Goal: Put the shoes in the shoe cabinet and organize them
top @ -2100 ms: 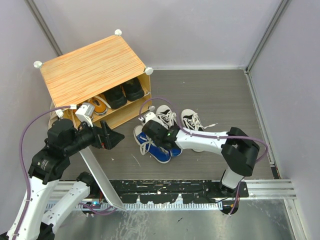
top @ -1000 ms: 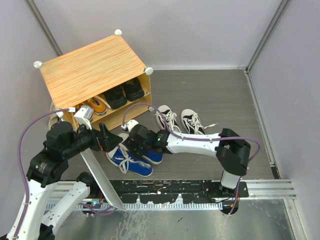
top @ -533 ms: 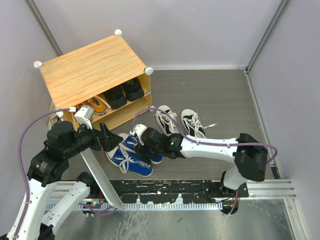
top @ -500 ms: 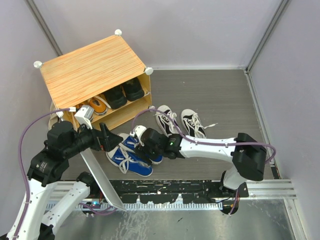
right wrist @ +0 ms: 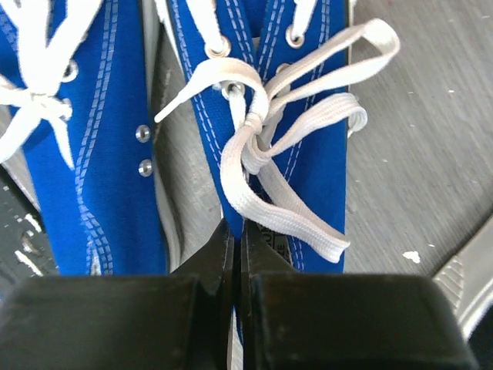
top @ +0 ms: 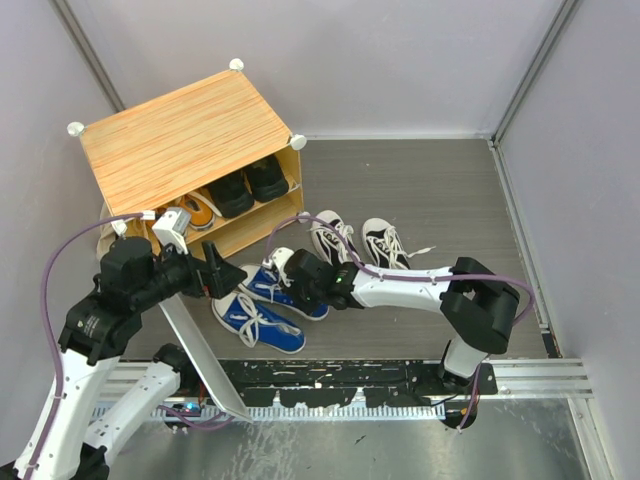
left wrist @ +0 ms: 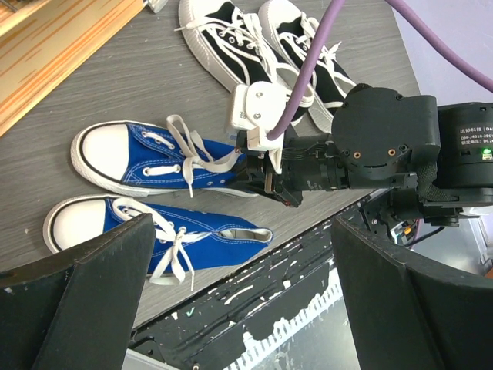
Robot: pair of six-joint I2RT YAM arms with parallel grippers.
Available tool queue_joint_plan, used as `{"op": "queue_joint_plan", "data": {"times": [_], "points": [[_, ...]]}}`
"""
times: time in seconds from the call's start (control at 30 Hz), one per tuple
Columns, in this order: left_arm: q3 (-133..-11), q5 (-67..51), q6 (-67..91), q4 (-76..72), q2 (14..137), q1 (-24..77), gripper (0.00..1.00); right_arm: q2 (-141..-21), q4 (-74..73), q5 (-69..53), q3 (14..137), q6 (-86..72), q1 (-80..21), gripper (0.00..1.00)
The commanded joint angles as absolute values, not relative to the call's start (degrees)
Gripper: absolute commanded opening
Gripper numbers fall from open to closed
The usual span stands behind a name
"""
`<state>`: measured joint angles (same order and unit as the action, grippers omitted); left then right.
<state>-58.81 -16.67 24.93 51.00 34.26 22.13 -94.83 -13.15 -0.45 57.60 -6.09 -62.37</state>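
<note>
The right gripper (right wrist: 236,231) is pinched closed on the heel end of one blue shoe (left wrist: 154,158), which lies in front of the cabinet (top: 180,140). The left gripper (left wrist: 243,223) hangs open above it.

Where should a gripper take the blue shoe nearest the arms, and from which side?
Probably the collar wall at the heel, from above. The blue shoe stands on its sole, mouth up; that thin wall suits a pinch, while laces clutter the front.

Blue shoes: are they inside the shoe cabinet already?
No, both blue shoes lie on the grey table in front of the shoe cabinet, outside it.
</note>
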Motion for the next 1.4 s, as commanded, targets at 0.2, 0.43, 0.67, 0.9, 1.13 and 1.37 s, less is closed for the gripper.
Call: {"op": "queue_joint_plan", "data": {"times": [0.2,0.43,0.67,0.9,1.13,1.37], "points": [[-59.8,-16.9,25.5,47.5,35.8,22.3,0.98,-97.5,-6.5,17.7,61.0,-7.5,-61.9,0.01],[-60.2,-17.1,24.5,47.5,36.4,22.3,0.98,-97.0,-11.5,8.3,64.5,-5.9,-64.5,0.63],[-59.8,-16.7,24.3,47.5,35.5,22.3,0.98,-88.3,-13.8,-2.6,61.6,-4.3,-65.2,0.67],[-59.2,-17.0,24.6,47.5,35.4,22.3,0.98,-89.5,-9.4,-12.1,58.9,-4.3,-65.3,0.58],[-58.6,-16.1,24.6,48.1,34.5,22.3,0.98,-94.2,-8.9,-14.5,60.4,-3.1,-65.9,0.53],[-58.6,-15.9,24.8,48.6,33.9,22.3,0.98,-99.6,-9.0,-14.3,62.5,-3.4,-65.9,0.42]]}}
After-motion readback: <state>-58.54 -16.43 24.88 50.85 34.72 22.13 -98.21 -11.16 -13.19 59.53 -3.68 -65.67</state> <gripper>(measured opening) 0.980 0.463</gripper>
